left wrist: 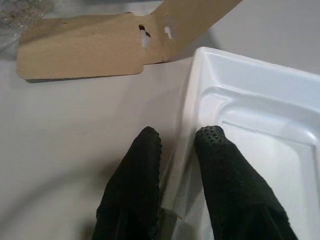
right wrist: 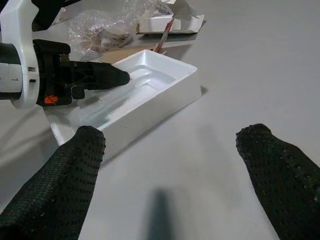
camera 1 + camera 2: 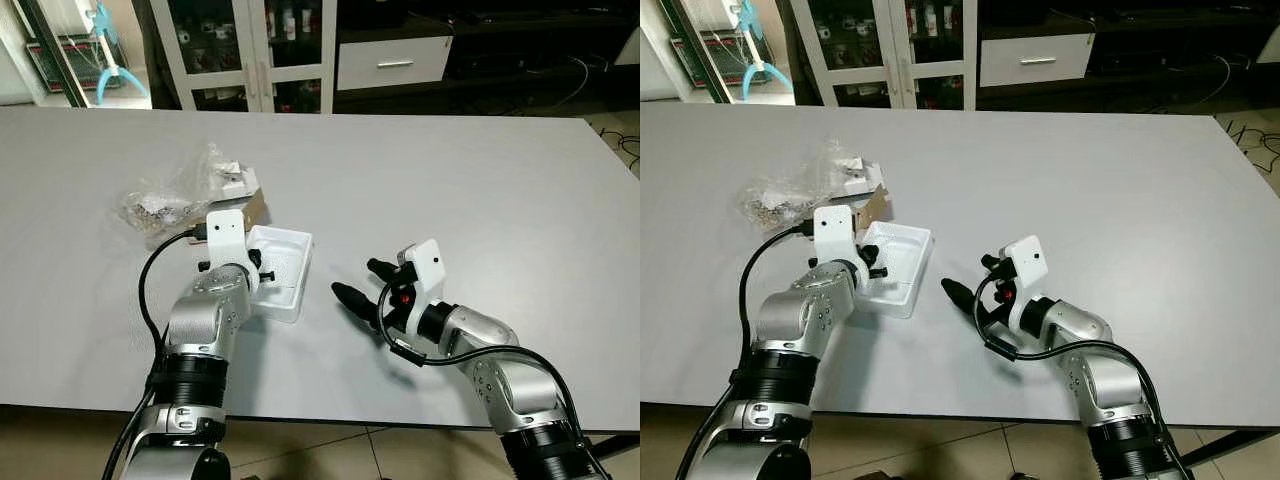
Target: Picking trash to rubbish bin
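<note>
A shallow white moulded plastic tray point(image 3: 283, 268) lay on the wide grey table point(image 3: 480, 190), near its front edge. The left gripper point(image 1: 177, 142) was clamped on the tray's left wall. The left wrist view made this plain: one black finger point(image 1: 135, 185) sat outside the wall on the table side, the other inside the tray's recess, with the thin white rim pinched between them. From the head views that grip was mostly hidden behind the white wrist housing, so only a bit of black showed against the tray.

The right gripper point(image 3: 362, 281) hovered low over the bare table just beside the tray, its two fingers spread well apart and holding nothing; the right wrist view looked between them toward the tray and the left gripper.

Behind the tray, a flat piece of brown cardboard point(image 1: 85, 47) with a folded flap lay on the table. In the head views it showed only as a small brown corner beside the left wrist. Farther back sat a crumpled clear plastic bag point(image 3: 165, 200) with pale contents I could not identify, and a small open white cardboard box point(image 2: 170, 21) touching it. A white-fronted cabinet with glass doors point(image 3: 260, 50) stood beyond the table, cut off by the frame.
</note>
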Robot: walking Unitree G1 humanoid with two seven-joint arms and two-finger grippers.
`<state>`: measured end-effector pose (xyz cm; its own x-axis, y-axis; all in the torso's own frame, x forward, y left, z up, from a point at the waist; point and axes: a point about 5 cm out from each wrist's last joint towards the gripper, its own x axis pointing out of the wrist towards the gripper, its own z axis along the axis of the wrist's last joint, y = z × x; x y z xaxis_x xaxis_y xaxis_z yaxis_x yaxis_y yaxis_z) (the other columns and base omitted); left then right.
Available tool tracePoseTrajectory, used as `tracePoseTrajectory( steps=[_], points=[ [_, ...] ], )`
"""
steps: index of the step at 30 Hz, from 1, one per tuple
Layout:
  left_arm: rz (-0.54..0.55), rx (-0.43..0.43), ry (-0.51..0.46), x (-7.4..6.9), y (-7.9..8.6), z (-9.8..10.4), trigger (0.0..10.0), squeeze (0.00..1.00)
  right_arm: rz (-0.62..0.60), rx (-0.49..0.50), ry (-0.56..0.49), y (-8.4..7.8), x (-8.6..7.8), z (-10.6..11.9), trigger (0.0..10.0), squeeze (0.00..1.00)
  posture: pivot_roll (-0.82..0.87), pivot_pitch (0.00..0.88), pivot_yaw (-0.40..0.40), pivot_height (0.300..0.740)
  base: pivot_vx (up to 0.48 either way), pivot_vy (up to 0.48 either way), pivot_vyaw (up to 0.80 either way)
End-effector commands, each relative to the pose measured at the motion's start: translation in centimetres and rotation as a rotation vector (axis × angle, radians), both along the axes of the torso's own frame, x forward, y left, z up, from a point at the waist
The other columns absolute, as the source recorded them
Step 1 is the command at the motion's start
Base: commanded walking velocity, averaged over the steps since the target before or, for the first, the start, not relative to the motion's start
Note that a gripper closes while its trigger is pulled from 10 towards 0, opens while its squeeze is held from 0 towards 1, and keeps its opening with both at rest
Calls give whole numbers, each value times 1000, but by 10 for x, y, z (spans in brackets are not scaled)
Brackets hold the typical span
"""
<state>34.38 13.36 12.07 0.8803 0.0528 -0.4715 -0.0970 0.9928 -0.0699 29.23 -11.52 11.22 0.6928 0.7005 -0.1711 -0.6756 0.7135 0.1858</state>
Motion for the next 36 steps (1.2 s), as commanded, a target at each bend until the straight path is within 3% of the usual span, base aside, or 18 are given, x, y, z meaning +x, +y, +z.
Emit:
tracePoseTrajectory(
  steps=[1, 8, 9, 10, 11, 12, 14, 21, 23, 24, 25, 30, 32, 36],
  points=[
    [-25, 8, -39, 2, -4, 8, 0, 0, 2, -6, -28, 2, 2, 5, 10000, 0, -88, 23, 55, 740, 0, 0, 0],
    [-52, 38, -89, 5, -7, 15, 0, 0, 2, -4, -31, 3, 3, 6, 10000, 0, -88, 25, 58, 740, 0, 0, 0],
    [-70, 51, -115, 6, -9, 18, 1843, 0, -1, -4, -32, 3, 4, 6, 10000, 0, -86, 27, 57, 740, 0, 0, 0],
    [-82, 59, -132, 6, -10, 20, 1843, 0, -2, -4, -33, 3, 4, 6, 10000, 0, -85, 28, 57, 740, 0, 0, 0],
    [-101, 73, -164, 7, -12, 24, 8784, 0, -4, -3, -34, 3, 4, 6, 10000, 0, -86, 30, 57, 740, 0, 0, 0],
    [-117, 89, -207, 7, -14, 28, 10000, 0, -7, -4, -35, 3, 4, 6, 10000, 0, -86, 30, 57, 740, 0, 0, 0],
    [-146, 159, -386, 10, -19, 51, 10000, 0, -74, -23, -54, -2, 9, 6, 10000, 0, -84, 37, 55, 740, 0, 0, 0],
    [-142, 293, -583, 11, -20, 78, 10000, 0, -183, -7, -84, -12, 20, 13, 10000, 0, -82, 42, 54, 740, 0, 0, 0],
    [-125, 294, -695, 9, -21, 92, 10000, 0, -220, 0, -111, -15, 24, 17, 10000, 0, -81, 44, 55, 740, 0, 0, 0],
    [-125, 294, -695, 9, -21, 92, 10000, 0, -220, 0, -111, -15, 24, 17, 10000, 0, -81, 44, 55, 740, 0, 0, 0],
    [-75, 261, -771, 7, -18, 101, 10000, 0, -259, 23, -132, -18, 27, 21, 10000, 0, -81, 43, 56, 740, 0, 0, 0],
    [-8, 311, -852, 5, -9, 107, 10000, 0, -355, 51, -196, -23, 33, 30, 10000, 0, -83, 44, 57, 740, 0, 0, 0],
    [30, 398, -917, 3, -5, 110, 10000, 0, -445, 53, -263, -27, 38, 40, 10000, 0, -84, 38, 58, 740, 0, 0, 0],
    [46, 443, -970, -1, -4, 115, 10000, 0, -553, 51, -339, -34, 43, 52, 10000, 0, -84, 29, 58, 740, 0, 0, 0]
  ],
)
